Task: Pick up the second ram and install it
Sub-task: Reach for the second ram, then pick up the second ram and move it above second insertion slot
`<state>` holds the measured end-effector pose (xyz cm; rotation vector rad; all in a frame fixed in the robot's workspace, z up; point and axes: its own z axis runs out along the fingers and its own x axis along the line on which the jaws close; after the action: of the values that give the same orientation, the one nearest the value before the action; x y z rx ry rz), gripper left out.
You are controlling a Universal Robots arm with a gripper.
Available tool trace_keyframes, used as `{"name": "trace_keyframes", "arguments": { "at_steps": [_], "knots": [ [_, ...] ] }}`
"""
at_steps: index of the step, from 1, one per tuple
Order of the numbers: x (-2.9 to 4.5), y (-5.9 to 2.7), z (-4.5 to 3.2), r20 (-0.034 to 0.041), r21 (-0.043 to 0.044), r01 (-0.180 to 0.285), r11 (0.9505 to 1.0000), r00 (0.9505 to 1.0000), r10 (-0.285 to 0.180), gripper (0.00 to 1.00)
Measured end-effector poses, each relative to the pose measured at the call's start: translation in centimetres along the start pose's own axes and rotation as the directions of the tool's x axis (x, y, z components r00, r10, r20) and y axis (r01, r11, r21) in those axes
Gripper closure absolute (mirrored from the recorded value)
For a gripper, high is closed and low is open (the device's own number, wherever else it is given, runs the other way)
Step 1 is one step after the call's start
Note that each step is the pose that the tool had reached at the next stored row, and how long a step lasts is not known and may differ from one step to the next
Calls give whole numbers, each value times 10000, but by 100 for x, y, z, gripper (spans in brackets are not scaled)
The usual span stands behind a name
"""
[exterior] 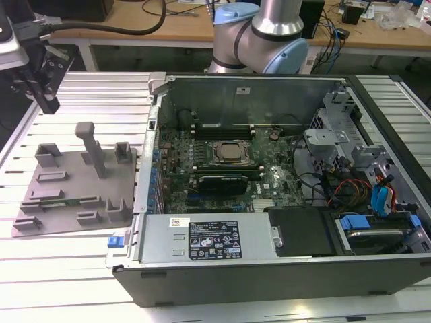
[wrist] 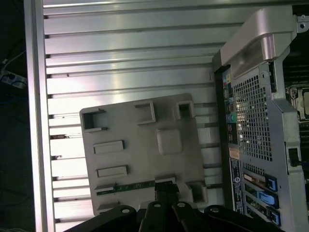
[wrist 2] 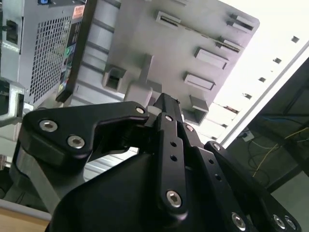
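- A slatted aluminium table (exterior: 67, 269) is recorded as the carrying surface.
- A grey moulded fixture plate (exterior: 74, 192) is laid flat on it at the exterior view's left.
- An open computer case (exterior: 256, 269) is set just beside the plate, at the exterior view's right.

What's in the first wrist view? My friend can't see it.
The gripper is well above a thin green ram stick lying in a slot of a grey tray. It sits on a slatted metal table beside a computer case.

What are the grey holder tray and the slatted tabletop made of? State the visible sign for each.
The grey holder tray: likely plastic, matte finish; uniform dull grey, blocky pockets. The slatted tabletop: probably bare aluminium, satin finish; silvery grooved slats with bright glare.
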<state>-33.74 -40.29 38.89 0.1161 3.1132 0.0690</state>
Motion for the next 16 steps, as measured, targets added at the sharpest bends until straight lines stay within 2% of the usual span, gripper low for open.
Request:
{"name": "trace_keyframes", "arguments": {
  "at_steps": [3, 5, 16],
  "knots": [
    [34, -77, 1, 0, 0, 3, 10000, 10000, -3, 92],
    [43, -213, 6, 1, 0, 14, 10000, 10000, -14, 92],
    [42, -232, 9, 0, -1, 13, 10000, 10000, -13, 92]
  ]
}}
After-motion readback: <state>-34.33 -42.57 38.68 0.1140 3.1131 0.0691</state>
